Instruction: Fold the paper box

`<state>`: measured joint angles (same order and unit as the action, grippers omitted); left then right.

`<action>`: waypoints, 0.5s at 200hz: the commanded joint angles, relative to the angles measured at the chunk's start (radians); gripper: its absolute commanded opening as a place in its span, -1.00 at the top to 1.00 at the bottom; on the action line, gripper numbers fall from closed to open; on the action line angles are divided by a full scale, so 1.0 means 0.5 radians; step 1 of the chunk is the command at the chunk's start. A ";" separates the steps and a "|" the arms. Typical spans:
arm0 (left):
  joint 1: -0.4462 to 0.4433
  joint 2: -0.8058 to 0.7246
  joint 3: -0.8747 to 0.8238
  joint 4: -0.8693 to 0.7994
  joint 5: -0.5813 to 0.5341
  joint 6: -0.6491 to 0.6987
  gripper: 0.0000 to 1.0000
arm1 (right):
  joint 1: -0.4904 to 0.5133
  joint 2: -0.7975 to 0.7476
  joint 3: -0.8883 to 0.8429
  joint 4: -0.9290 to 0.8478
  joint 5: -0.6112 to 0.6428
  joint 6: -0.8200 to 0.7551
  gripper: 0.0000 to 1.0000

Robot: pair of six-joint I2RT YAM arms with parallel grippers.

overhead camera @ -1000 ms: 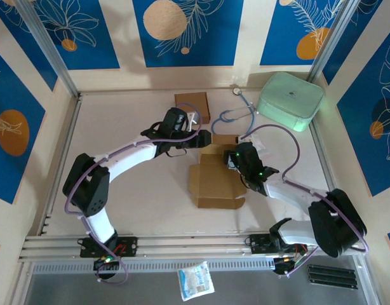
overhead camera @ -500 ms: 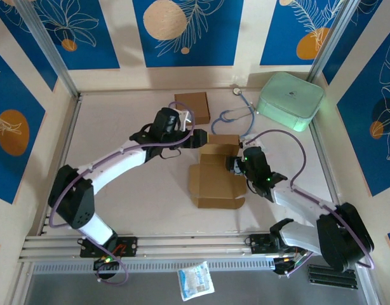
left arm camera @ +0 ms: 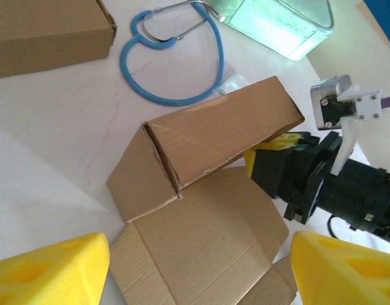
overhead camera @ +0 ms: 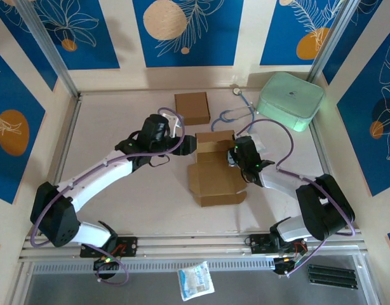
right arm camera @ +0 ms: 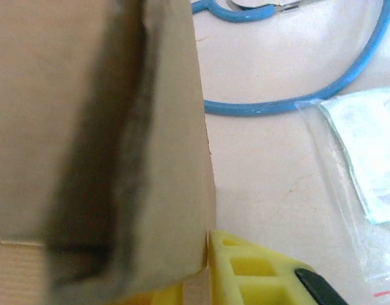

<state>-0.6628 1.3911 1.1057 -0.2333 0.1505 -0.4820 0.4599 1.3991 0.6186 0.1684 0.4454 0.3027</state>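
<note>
The paper box is brown cardboard, lying half unfolded mid-table with its far wall raised and tilted. In the left wrist view my left gripper is open, its yellow fingers wide apart above the flat base panel and touching nothing. It sits at the box's left far corner. My right gripper is at the right end of the raised wall. Its yellow pads pinch the edge of that cardboard wall, so the right gripper is shut on it.
A second, folded brown box lies at the back. A blue stethoscope and a mint-green case sit back right of the box. A clear plastic packet lies right of the right gripper. Another packet is on the front ledge.
My left arm has pulled back to the left, away from the box. My right gripper has moved down to the raised wall's right end and closed on it.
</note>
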 commanded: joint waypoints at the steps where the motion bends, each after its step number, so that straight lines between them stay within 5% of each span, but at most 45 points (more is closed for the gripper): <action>1: 0.010 -0.086 -0.007 -0.096 -0.109 0.132 -0.51 | -0.017 -0.126 0.085 -0.030 -0.088 -0.112 0.77; 34: 0.012 -0.203 0.004 -0.182 -0.235 0.273 -0.50 | 0.007 -0.310 0.294 -0.270 -0.257 -0.544 1.00; 61: 0.023 -0.337 0.071 -0.395 -0.598 0.450 -0.51 | 0.027 -0.451 0.591 -0.579 -0.414 -1.079 1.00; 100: 0.124 -0.553 0.133 -0.594 -0.830 0.538 -0.52 | 0.310 -0.496 0.988 -1.060 -0.352 -2.444 1.00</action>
<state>-0.6380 1.1812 1.1225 -0.4389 -0.1440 -0.2729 0.5255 1.1694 1.0344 -0.1757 0.2787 -0.3931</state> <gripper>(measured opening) 0.757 0.047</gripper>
